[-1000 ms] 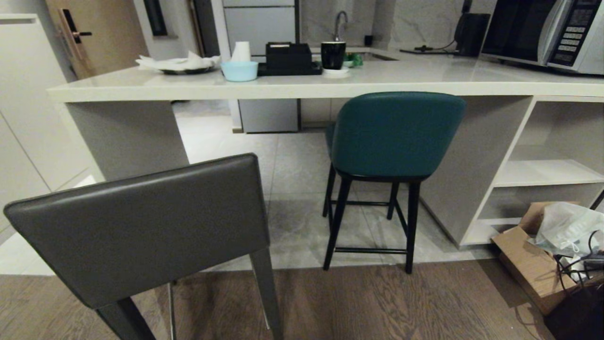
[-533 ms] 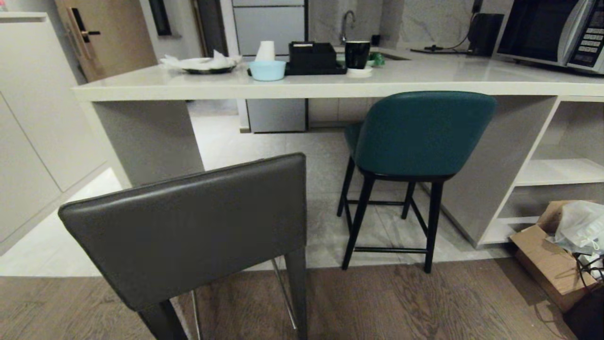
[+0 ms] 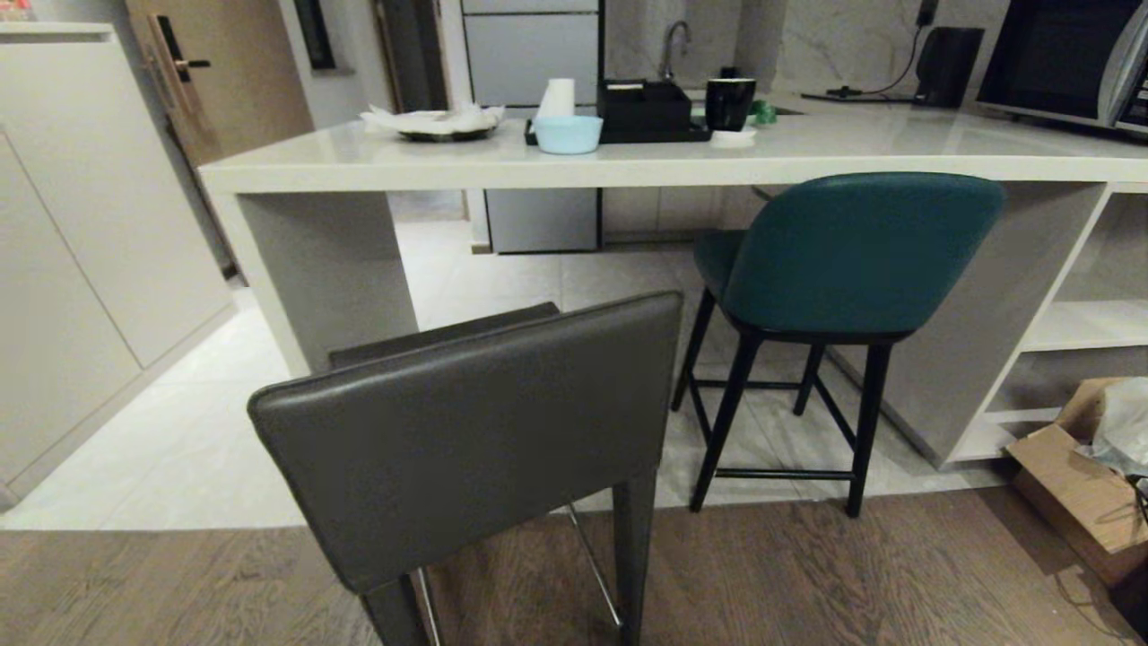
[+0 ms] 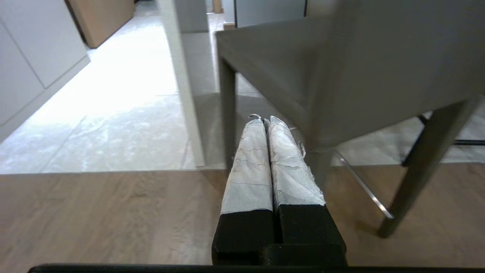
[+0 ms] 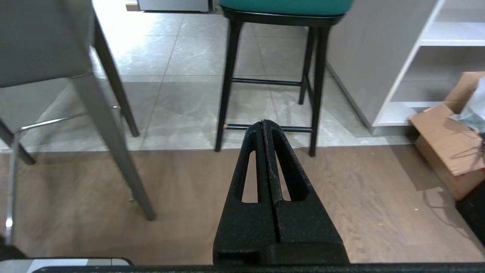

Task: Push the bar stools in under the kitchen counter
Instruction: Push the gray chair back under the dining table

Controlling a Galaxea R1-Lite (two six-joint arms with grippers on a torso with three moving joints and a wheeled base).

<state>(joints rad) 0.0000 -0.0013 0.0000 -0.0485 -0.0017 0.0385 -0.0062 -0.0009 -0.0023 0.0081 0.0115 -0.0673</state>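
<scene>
Grey stool [image 3: 484, 431] stands nearest, on the wood floor [image 3: 807, 583], back turned to the camera, well clear of the surface [image 3: 628, 161] edge. Teal stool [image 3: 843, 260] sits partly under that edge, beside the right side panel. Open tiled floor [image 3: 502, 287] lies between the white cabinets and the left slab panel [image 3: 314, 269]. Cardboard box [image 3: 1076, 493] crowds the far right. Wrist views only: left gripper [image 4: 265, 119], fingers pressed together, empty, low near the grey stool's legs; right gripper [image 5: 263, 123], fingers together, empty, facing the teal stool's legs.
</scene>
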